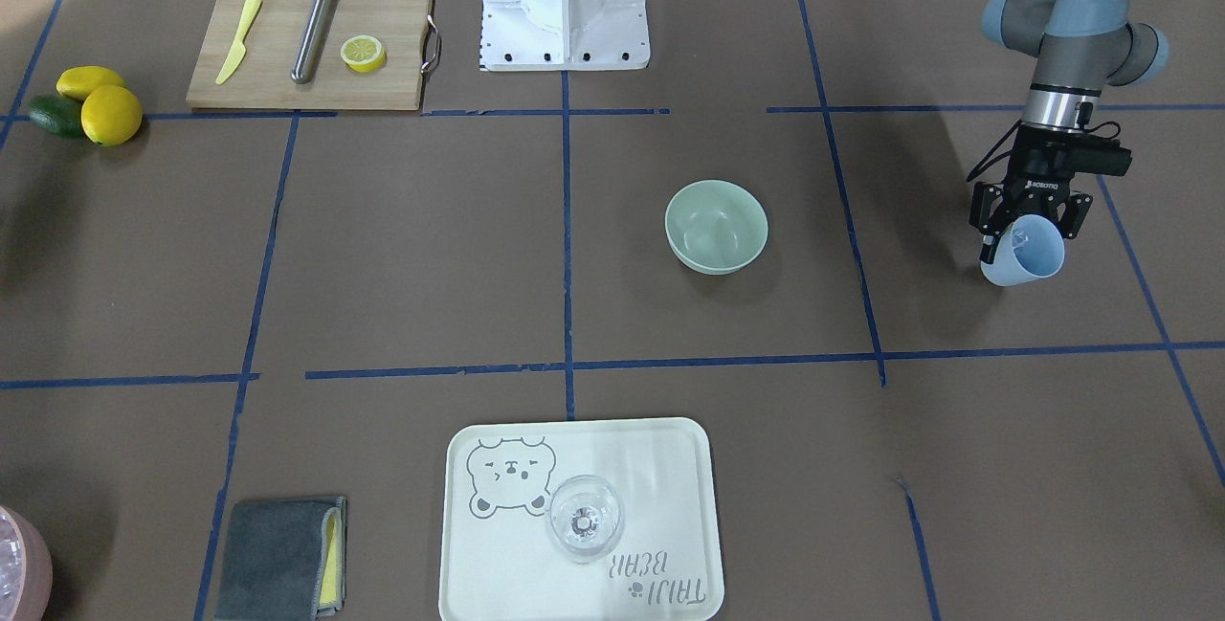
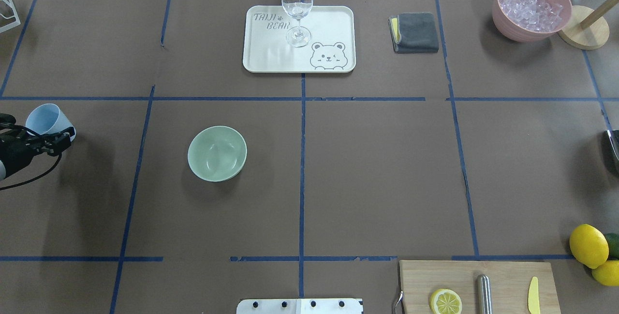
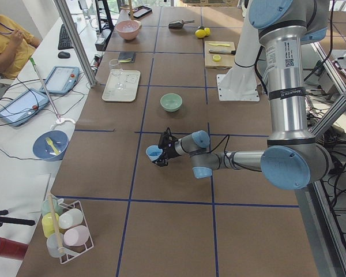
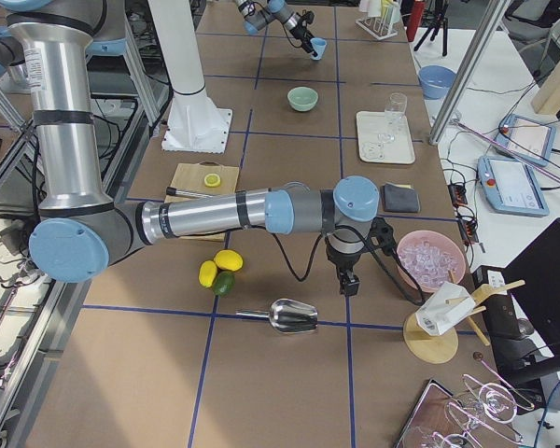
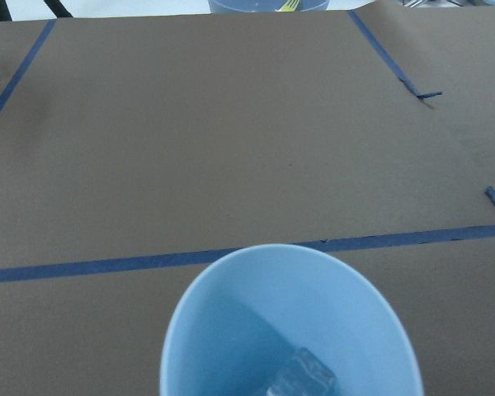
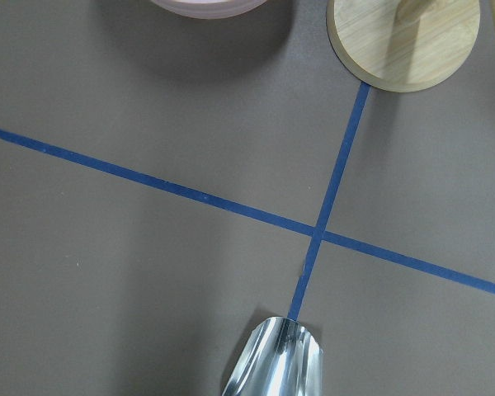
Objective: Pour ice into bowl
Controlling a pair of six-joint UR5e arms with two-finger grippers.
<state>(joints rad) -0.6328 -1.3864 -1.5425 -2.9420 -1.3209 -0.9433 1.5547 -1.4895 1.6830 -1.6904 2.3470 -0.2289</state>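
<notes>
The pale mint-green bowl [image 2: 217, 153] stands empty on the brown table, left of centre; it also shows in the front view [image 1: 716, 226]. My left gripper [image 1: 1029, 219] is closed around a light blue cup [image 1: 1026, 255] and holds it tilted above the table, well to the bowl's left in the overhead view [image 2: 46, 119]. A few clear ice cubes [image 5: 301, 379] lie inside the cup [image 5: 289, 322]. My right gripper [image 4: 348, 280] hangs over the table near a metal scoop [image 4: 294, 317]; it is open.
A pink container of ice [image 2: 532, 7] stands at the far right corner beside a wooden stand [image 2: 582, 33]. A tray [image 2: 333, 19] holds a wine glass [image 2: 297, 9]. A grey cloth [image 2: 415, 32], a cutting board [image 2: 503, 275] and lemons [image 2: 587, 245] lie on the right.
</notes>
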